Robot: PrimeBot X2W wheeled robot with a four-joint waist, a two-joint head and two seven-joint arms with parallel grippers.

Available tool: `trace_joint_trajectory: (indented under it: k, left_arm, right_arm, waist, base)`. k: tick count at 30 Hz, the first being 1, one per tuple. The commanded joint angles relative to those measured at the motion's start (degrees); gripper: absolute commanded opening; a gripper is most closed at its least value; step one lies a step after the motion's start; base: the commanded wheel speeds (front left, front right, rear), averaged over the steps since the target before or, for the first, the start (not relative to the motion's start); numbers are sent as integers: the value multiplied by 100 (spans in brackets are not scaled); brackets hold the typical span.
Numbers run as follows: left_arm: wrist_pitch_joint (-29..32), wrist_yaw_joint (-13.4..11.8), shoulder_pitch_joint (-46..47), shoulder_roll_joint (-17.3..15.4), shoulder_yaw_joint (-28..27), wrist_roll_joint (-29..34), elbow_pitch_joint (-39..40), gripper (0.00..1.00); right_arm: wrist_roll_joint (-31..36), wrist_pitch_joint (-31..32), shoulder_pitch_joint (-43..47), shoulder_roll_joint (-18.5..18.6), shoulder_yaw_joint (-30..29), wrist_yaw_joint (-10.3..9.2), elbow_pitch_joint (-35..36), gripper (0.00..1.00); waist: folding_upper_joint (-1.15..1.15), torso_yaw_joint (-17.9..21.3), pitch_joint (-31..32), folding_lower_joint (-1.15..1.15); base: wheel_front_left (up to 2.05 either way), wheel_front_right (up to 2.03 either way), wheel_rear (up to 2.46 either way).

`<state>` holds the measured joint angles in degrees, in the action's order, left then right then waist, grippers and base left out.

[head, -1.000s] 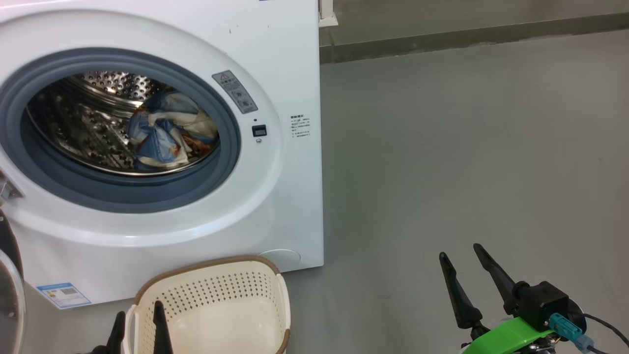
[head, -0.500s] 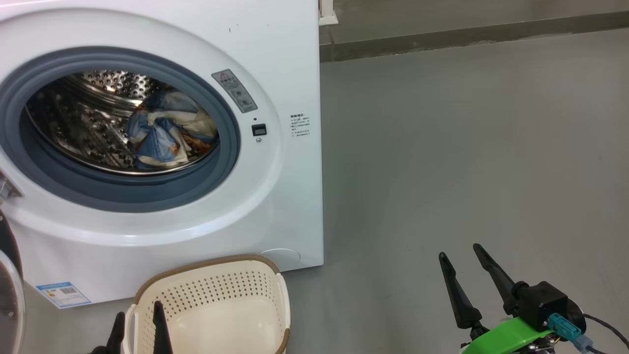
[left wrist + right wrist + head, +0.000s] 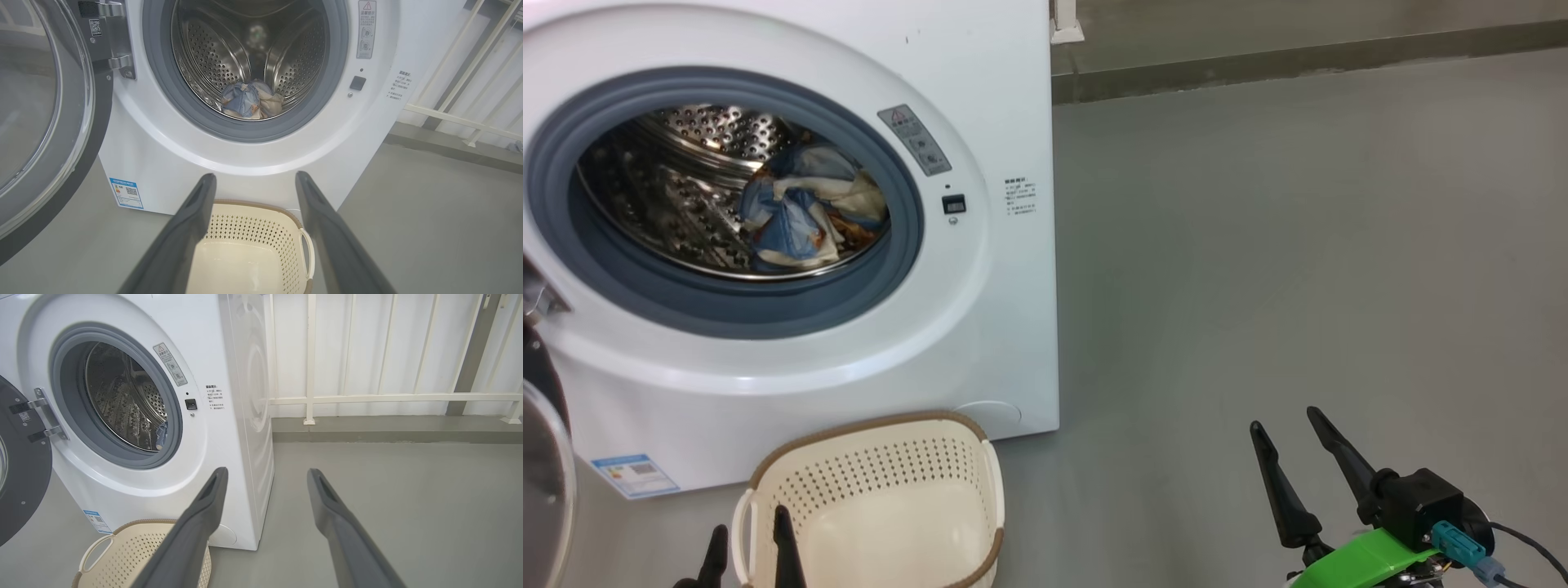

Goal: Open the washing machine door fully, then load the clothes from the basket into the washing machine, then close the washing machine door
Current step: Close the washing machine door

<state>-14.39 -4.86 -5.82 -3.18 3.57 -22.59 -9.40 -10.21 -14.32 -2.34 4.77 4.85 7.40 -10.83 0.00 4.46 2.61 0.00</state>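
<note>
light blue-and-cream clothes heap [image 3: 796,216] half-hidden in steel drum [image 3: 670,196] of white front-loading washing machine [image 3: 980,327], black-rimmed glass door [image 3: 541,457] cropped at left edge, cream perforated basket [image 3: 874,469] cut at bottom, left claw [image 3: 750,523] and right claw [image 3: 1284,418] spread, holding nothing.

i count one washing machine [image 3: 1005,343] with one round door [image 3: 41,102], and one basket [image 3: 890,474]. there is one small heap of clothes [image 3: 796,216]; how many pieces are in it, i cannot tell. i have two tools, my left tool [image 3: 750,523] and my right tool [image 3: 1284,418], each with two fingers [image 3: 1282,490]. on the machine i see one blue label [image 3: 635,475].
</note>
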Motion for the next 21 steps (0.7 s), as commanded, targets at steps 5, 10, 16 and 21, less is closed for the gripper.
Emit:
trace_joint_trajectory:
  k: [5, 10, 16, 21]
  left_arm:
    - [-61, -26, 220, -53, -176, -3, 84, 100]
    - [-61, 17, 206, -54, -165, 29, 99, 100]
    - [-61, 13, 194, -50, -168, 63, 75, 100]
    - [-61, 16, 197, -45, -166, 79, 71, 100]
  right_arm:
    - [37, -68, -135, 12, 166, 9, 104, 100]
    - [39, -68, -131, 6, 190, 9, 97, 100]
    - [31, -68, -129, 14, 221, 9, 80, 100]
    - [23, -68, -141, 27, 241, 9, 70, 100]
  waist:
    - [0, -5, 23, 0]
    - [0, -10, 27, 0]
    - [0, -15, 21, 0]
    - [0, -12, 12, 0]
  base:
    - [-193, 193, 0]
    - [-179, 179, 0]
    - [-104, 104, 0]
    - [-29, 29, 0]
